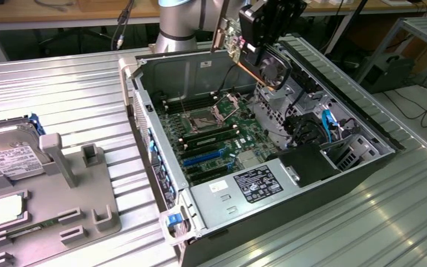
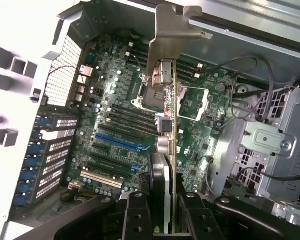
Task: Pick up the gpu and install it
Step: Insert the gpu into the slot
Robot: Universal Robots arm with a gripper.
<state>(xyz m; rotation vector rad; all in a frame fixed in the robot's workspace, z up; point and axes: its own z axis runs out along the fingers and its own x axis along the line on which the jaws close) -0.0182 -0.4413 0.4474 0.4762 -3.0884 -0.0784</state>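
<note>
My gripper (image 1: 264,30) hangs above the far end of the open computer case (image 1: 347,183) and is shut on the gpu (image 1: 273,67). The card hangs on edge in the air, its black fan shroud toward the exterior view's right and its silver bracket toward the case's back wall. The wrist view looks along the gpu (image 2: 166,150) edge-on, from my gripper (image 2: 162,217) at the card's edge out to the silver bracket (image 2: 170,35). One dark finger (image 2: 136,215) sits on each side of the card. Below lies the green motherboard (image 2: 115,110) with a blue slot (image 2: 117,141).
A grey fixture (image 1: 58,217) at the exterior view's left holds a silver hard drive (image 1: 9,153) and a square processor chip (image 1: 9,208). Inside the case are drive cages (image 1: 302,105), cables (image 1: 324,125) and a silver power supply (image 1: 288,172). Ribbed metal table (image 1: 73,94) surrounds the case.
</note>
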